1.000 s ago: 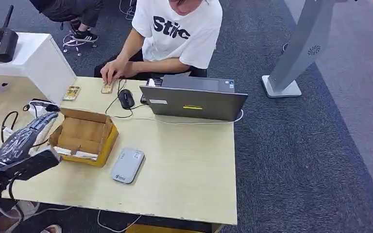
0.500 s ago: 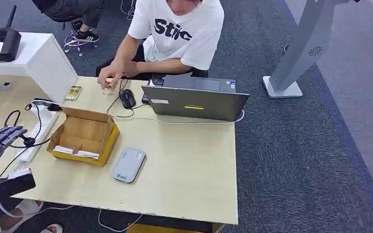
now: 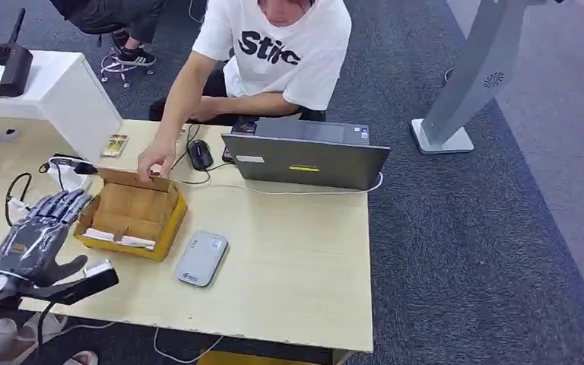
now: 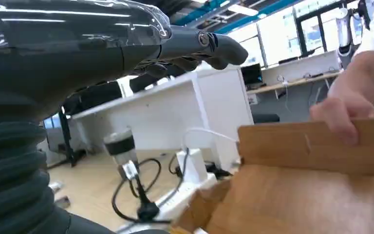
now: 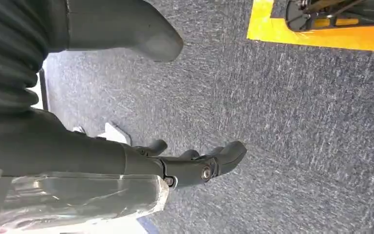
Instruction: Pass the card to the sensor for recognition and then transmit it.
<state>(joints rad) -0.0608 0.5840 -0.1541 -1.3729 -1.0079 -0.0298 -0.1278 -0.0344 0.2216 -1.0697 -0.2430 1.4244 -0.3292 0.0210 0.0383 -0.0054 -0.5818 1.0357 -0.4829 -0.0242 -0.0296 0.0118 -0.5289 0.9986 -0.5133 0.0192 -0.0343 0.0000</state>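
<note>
My left hand (image 3: 39, 234) hovers open, fingers spread, just left of the open cardboard box (image 3: 132, 212) and holds nothing. White cards (image 3: 119, 240) lie along the box's near wall. The grey sensor (image 3: 201, 258) lies flat on the table to the right of the box. A person's hand (image 3: 154, 160) rests on the box's far flap. In the left wrist view my left hand (image 4: 126, 48) is held left of the box (image 4: 316, 190), whose flap the person's hand (image 4: 348, 105) pinches. My right hand (image 5: 126, 158) hangs open over carpet, holding nothing.
A patterned card (image 3: 112, 144) lies at the table's far edge. A mouse (image 3: 199, 154) and an open laptop (image 3: 304, 158) sit behind the sensor. A power strip with cables (image 3: 67, 169) lies left of the box, beside a white cabinet (image 3: 53, 95). The person sits across the table.
My left hand pulled back toward the table's left edge, then returned beside the box. The person's hand moved from the far table edge onto the box's far flap.
</note>
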